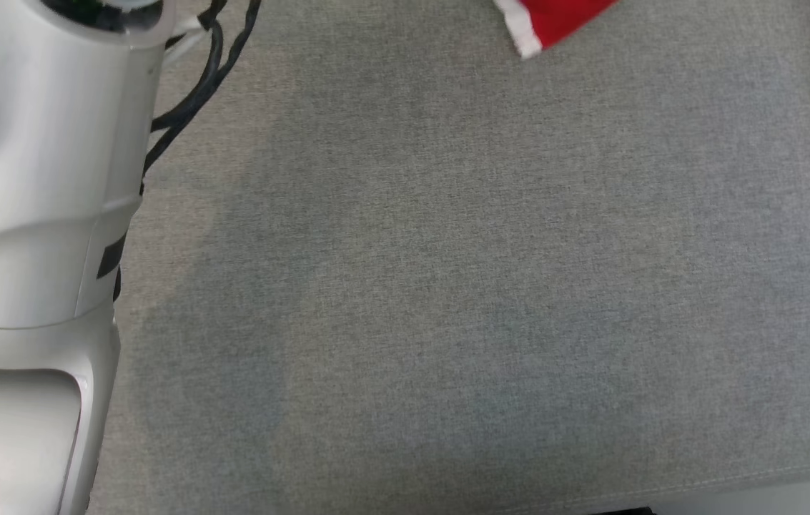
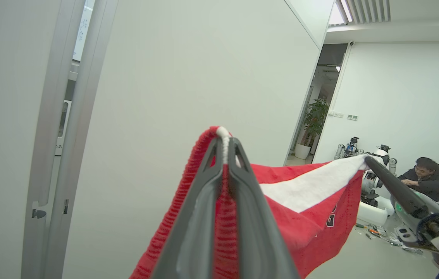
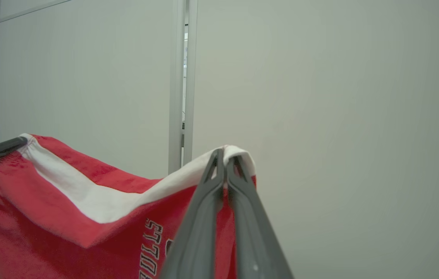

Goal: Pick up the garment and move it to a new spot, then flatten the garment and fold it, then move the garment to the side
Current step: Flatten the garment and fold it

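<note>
Bench [image 1: 447, 286]: grey fabric top, open across the middle and front.
Left side: pale forearm [image 1: 26, 214] and black cables [image 1: 194, 93] stand over it.
Top and right edges: red garment [image 1: 555, 18] hangs in.
White wall [image 2: 204, 69]: ahead.

The left gripper [image 2: 225, 145] and right gripper [image 3: 225, 155], jaws pressed together, each pinch the red-and-white fabric garment [image 3: 68, 201]; a pale forearm [image 1: 26, 214] rises at frame left

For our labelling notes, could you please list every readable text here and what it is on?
"ULLS": sideways on the red garment; any letters before it run off the picture's bottom edge.
Dark character on the same garment, left wrist view: partly hidden in a fold, unreadable.
</note>
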